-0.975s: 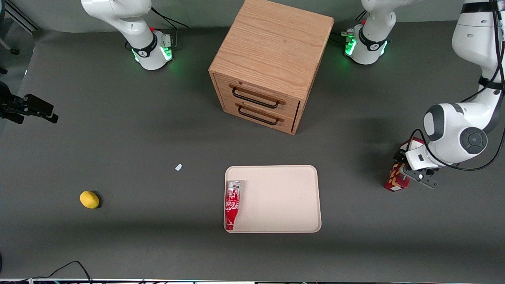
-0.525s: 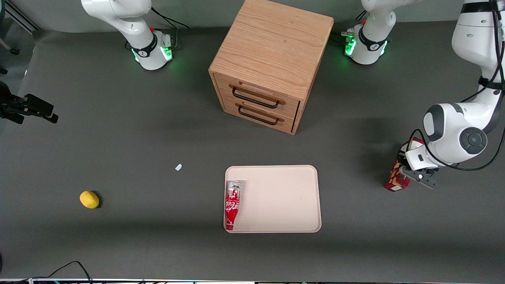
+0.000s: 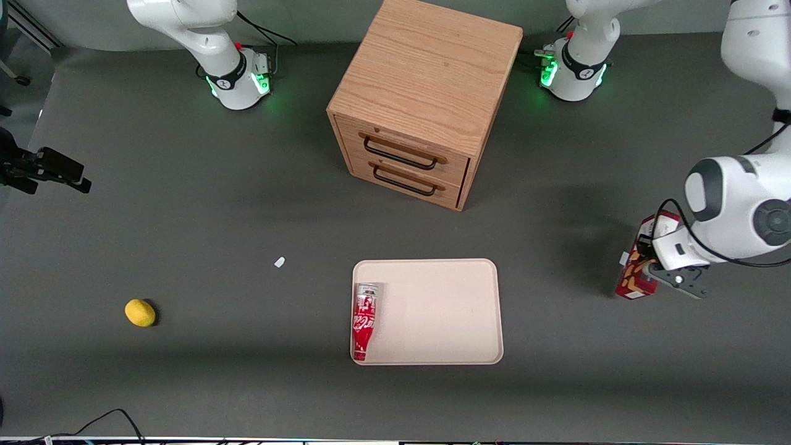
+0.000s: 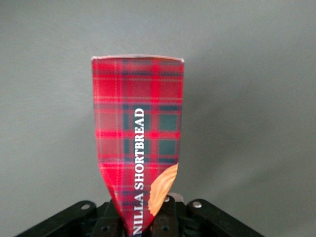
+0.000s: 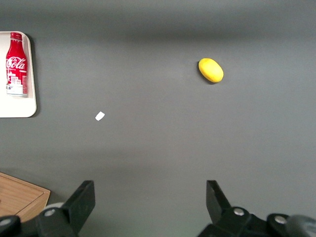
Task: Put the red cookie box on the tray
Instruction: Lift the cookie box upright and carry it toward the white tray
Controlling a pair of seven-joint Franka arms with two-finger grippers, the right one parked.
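Lemon [image 3: 140, 313]: lies on the dark table [image 3: 185, 216], farthest from the gripper, toward the parked arm's end. Small white scrap [image 3: 280, 262]: on the table between the lemon and the tray, well apart from the gripper. Coca-Cola bottle [image 3: 364, 321]: lies flat in the tray, along the tray edge farthest from the gripper. Tray [image 3: 445, 309]: flat on the table, well apart from the gripper toward the parked arm's end, and slightly nearer the front camera. Wooden two-drawer cabinet [image 3: 420, 99]: stands farther from the front camera than the tray; both drawers appear shut.

Red cookie box [image 3: 638, 272]: clamped in the gripper at the working arm's end of the table, well apart from the tray. Gripper [image 3: 650, 267]: closed on the box, gripping its middle; in the wrist view the plaid box [image 4: 138, 143] extends away from the fingers [image 4: 165, 217], its printed face showing "SHORTBREAD" and part of a cookie picture. Whether the box touches the table, I cannot tell.
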